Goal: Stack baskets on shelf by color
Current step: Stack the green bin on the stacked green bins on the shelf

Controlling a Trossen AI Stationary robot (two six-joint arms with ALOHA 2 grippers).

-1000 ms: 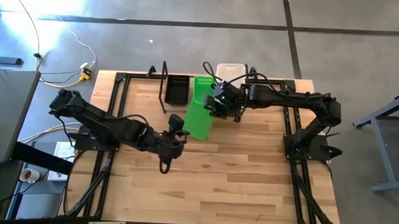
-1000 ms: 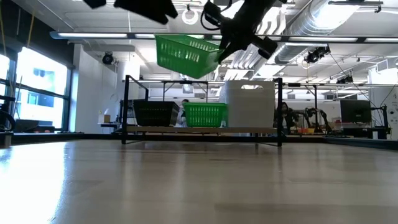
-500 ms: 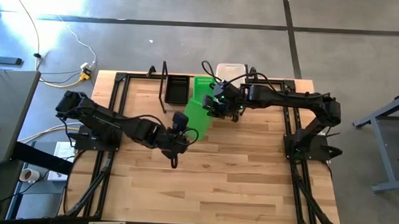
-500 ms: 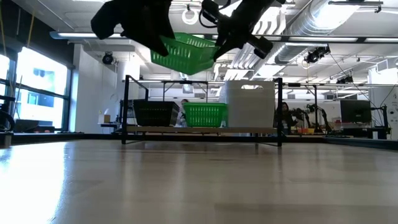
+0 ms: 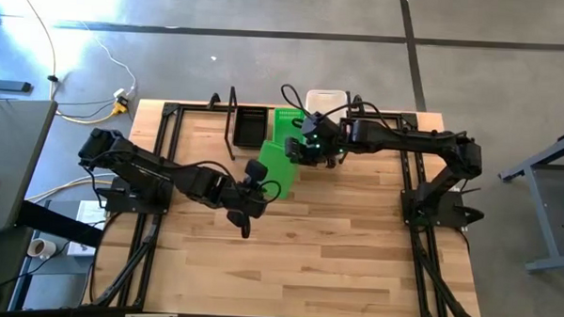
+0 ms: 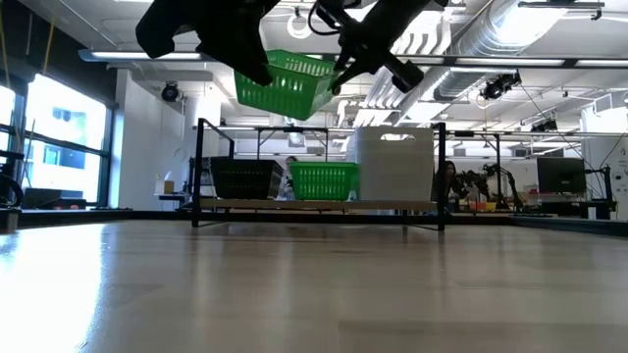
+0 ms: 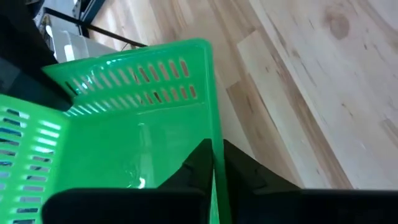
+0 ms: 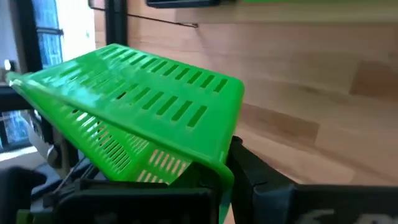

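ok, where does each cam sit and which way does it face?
High: above the table, straight down; both arms, the held green basket, the shelf.
Low: table height, level toward the shelf; both arms enter from above at the basket.
Left wrist: on the left arm, past its left claw astride the basket wall.
Right wrist: on the right arm, past its right claw on the basket.
All four share that basket.

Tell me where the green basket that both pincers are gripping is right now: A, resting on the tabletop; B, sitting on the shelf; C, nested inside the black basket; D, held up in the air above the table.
D: in the low view the green basket hangs well above the shelf, gripped by the left pincer and the right pincer.
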